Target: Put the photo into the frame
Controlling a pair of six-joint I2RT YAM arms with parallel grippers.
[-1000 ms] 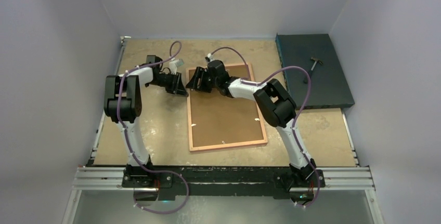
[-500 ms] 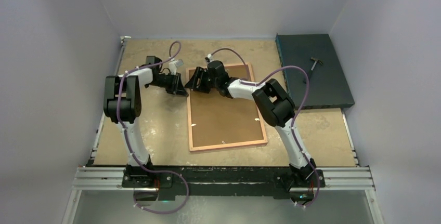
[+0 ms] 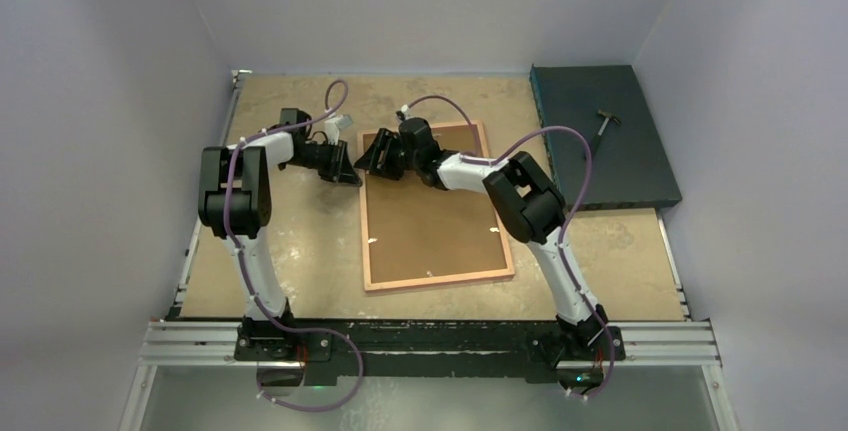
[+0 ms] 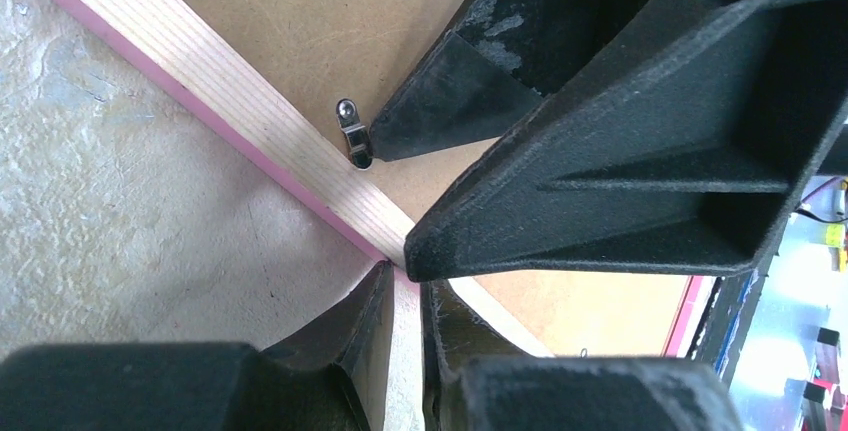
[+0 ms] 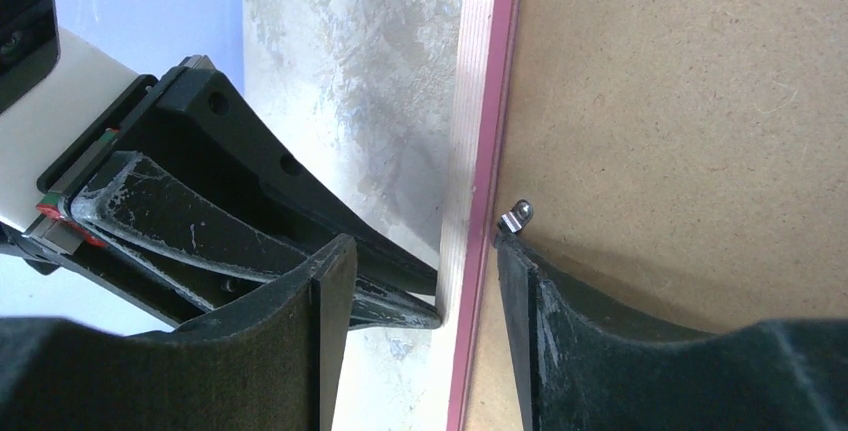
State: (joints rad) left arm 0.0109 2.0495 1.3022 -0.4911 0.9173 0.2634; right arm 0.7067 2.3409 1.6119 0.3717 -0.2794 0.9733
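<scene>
The frame (image 3: 364, 221) lies face down on the table, its light wood back up and its pink edge showing (image 5: 480, 71). The brown backing board (image 3: 430, 221) fills it. No photo shows in any view. My left gripper (image 4: 408, 276) is low beside the far left rail, its fingers almost together, tips against the rail's outer pink edge (image 4: 230, 91). My right gripper (image 5: 422, 246) is open and straddles that same rail. Its inner finger (image 5: 560, 311) touches a small metal clip (image 5: 518, 215) on the board. The two grippers meet at the frame's far left corner (image 3: 362, 166).
A dark teal flat box (image 3: 605, 166) lies at the back right with a small hammer-like tool (image 3: 606, 123) on it. Pale walls close in the table (image 3: 280, 251) on three sides. The arms' base rail (image 3: 430, 336) runs along the near edge.
My left gripper's fingers have drawn closer together. My right arm has edged slightly left and its jaws narrowed a little. The frame and board have not moved.
</scene>
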